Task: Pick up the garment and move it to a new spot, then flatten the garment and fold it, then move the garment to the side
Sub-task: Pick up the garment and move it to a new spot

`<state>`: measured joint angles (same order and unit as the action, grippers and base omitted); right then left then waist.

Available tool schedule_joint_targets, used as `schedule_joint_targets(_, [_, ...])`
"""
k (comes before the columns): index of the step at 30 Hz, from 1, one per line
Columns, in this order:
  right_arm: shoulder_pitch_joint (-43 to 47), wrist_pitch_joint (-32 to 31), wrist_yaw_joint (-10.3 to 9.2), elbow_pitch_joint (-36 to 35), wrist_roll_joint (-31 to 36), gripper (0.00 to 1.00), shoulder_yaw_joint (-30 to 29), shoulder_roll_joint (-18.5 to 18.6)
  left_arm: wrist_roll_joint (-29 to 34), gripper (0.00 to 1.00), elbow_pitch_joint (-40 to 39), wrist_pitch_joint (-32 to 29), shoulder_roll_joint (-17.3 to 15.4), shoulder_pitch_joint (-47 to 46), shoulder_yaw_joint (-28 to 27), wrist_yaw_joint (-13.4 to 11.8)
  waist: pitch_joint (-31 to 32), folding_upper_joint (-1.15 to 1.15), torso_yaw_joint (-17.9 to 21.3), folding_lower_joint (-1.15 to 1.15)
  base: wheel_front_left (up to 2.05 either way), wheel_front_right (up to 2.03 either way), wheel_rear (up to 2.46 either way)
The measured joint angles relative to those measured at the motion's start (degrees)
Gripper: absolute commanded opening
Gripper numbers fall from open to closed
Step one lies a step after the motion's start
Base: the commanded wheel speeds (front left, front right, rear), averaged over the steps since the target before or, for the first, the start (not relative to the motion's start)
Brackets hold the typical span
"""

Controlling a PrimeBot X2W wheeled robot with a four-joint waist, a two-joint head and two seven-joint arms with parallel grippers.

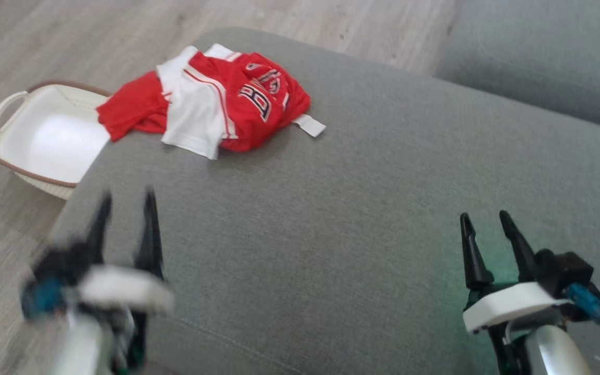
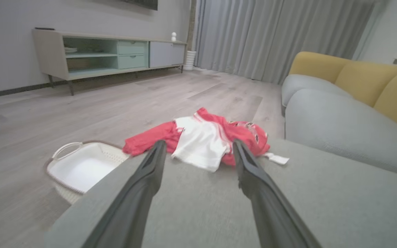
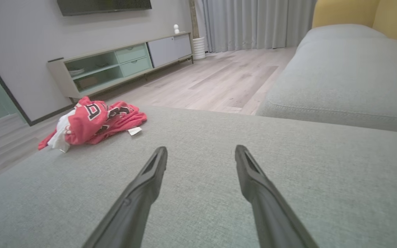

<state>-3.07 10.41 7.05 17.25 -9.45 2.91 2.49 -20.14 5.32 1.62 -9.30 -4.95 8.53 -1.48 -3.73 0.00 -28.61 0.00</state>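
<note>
The red-and-white jersey (image 1: 258, 104) lies crosswise ahead of the nearer left end effector (image 1: 127, 200). It and the right end effector (image 1: 484, 216) stand spread, empty.

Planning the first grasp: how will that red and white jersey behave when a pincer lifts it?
Probably floppy: the jersey lies crumpled in soft folds, so it should sag from one pinch. Likely light, as it looks like thin cloth. One end overhangs the cushion edge above the basket, so a push might slide it off.
</note>
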Motion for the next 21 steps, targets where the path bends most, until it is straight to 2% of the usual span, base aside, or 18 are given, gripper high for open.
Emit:
schedule_joint_targets(4, [-1.7, -1.5, 0.00, -2.6, 1.8, 1.00, -0.6, 0.0, -4.3, 1.00, 0.6, -8.1, -2.5, -12.0, -3.5, 0.6, -2.6, 0.00, 2.0, 0.01, 0.00, 0.00, 0.00])
schedule_joint_targets(9, [-4.2, -3.0, 0.00, -6.3, 3.6, 1.00, -1.1, 0.1, -12.7, 1.00, 5.7, -17.8, -5.2, -23.0, -9.8, 1.0, -7.0, 0.00, 6.0, 0.01, 0.00, 0.00, 0.00])
schedule_joint_targets(13, [-5.4, -3.9, 0.00, -8.6, 4.6, 1.00, -1.6, 0.1, -18.1, 1.00, 9.4, -25.4, -7.6, -28.0, -12.8, 1.4, -11.2, 0.00, 9.7, 0.01, 0.00, 0.00, 0.00])
schedule_joint_targets(16, [-6.4, -3.9, 0.00, -9.8, 4.7, 1.00, -2.0, 0.1, -19.9, 1.00, 11.0, -30.5, -10.2, -30.4, -14.0, 1.3, -14.4, 0.00, 12.8, 0.02, 0.00, 0.00, 0.00])
schedule_joint_targets(21, [-8.3, -3.9, 0.00, -11.4, 4.7, 1.00, -2.7, 0.1, -22.5, 1.00, 12.3, -38.2, -13.4, -31.9, -15.5, -0.4, -19.9, 0.00, 17.9, 0.02, 0.00, 0.00, 0.00])
